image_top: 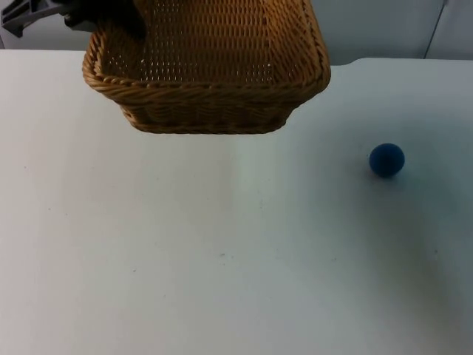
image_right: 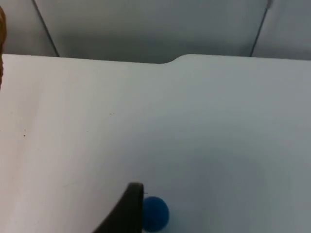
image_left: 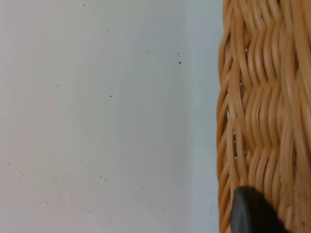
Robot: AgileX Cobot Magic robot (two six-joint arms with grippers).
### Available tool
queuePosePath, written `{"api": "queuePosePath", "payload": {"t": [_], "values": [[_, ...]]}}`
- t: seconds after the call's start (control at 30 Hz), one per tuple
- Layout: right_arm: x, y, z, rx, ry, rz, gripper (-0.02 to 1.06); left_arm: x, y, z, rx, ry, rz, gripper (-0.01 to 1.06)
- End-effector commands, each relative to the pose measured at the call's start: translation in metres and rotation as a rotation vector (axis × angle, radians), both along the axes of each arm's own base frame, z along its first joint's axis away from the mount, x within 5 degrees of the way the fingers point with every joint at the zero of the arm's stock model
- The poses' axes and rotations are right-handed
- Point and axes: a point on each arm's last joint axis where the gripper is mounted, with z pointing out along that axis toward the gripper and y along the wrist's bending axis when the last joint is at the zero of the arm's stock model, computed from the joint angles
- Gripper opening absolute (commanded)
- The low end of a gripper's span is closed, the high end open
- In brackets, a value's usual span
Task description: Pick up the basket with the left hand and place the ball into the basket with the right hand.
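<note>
From my remote station, the nearest stretch of the white table carries only a few small dark specks. I can read no brand, label or writing on any item.

Further back on my right side, the blue ball rests on the table, well apart from the basket. In the right wrist view the same ball lies on the table just beside a black fingertip of the right gripper, which sits above the table short of the ball. I cannot tell whether that gripper is open or closed; nothing is seen held in it.

Beyond that, toward the far left of the table, the woven wicker basket is lifted off the surface, tilted so its open mouth and near rim face the top camera, with a soft shadow on the table beneath it. The left gripper is at the basket's far left rim, dark against the weave. In the left wrist view a black fingertip lies against the basket wall, with speckled table beside it. I judge the left gripper clamped on the basket rim.

At the far edge, the table meets the grey partition wall.
</note>
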Motion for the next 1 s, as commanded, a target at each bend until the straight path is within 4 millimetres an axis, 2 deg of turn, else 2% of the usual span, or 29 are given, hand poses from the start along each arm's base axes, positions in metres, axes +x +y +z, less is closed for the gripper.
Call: {"api": "queuePosePath", "payload": {"t": [0.0,0.07,0.1,0.17,0.23,0.27,0.37,0.4,0.43,0.57,0.8,0.97], "values": [[0.022,0.009,-0.008,0.010,0.026,-0.003,1.04,-0.001,-0.001,0.010,-0.029,-0.029,0.023,0.00],[0.047,0.017,-0.019,0.006,0.062,-0.011,1.04,-0.002,-0.001,0.010,-0.025,-0.027,0.023,0.00],[0.047,0.017,-0.019,0.006,0.062,-0.011,1.04,-0.002,-0.001,0.010,-0.025,-0.027,0.023,0.00],[0.064,0.023,-0.030,-0.012,0.097,-0.027,1.04,-0.002,0.000,0.009,-0.018,-0.020,0.032,0.00],[0.082,0.032,-0.055,-0.064,0.170,-0.037,1.04,-0.002,0.001,0.009,-0.010,-0.021,0.030,0.00],[0.082,0.032,-0.055,-0.064,0.170,-0.037,1.04,-0.002,0.001,0.009,-0.010,-0.021,0.030,0.00],[0.094,0.040,-0.091,-0.068,0.260,-0.034,1.04,-0.002,0.001,0.008,-0.004,-0.021,0.027,0.00],[0.097,0.041,-0.100,-0.062,0.285,-0.036,1.04,-0.002,0.001,0.008,-0.005,-0.019,0.026,0.00],[0.097,0.041,-0.100,-0.062,0.285,-0.036,1.04,-0.002,0.001,0.008,-0.005,-0.019,0.026,0.00],[0.103,0.048,-0.133,-0.084,0.358,-0.021,1.04,-0.002,0.001,0.008,-0.002,-0.018,0.029,0.00],[0.109,0.055,-0.158,-0.050,0.396,-0.004,1.04,-0.003,0.001,0.008,0.001,-0.004,0.019,0.00],[0.110,0.059,-0.185,-0.033,0.459,-0.003,1.04,-0.004,0.001,0.007,0.012,-0.001,0.010,0.00]]}}
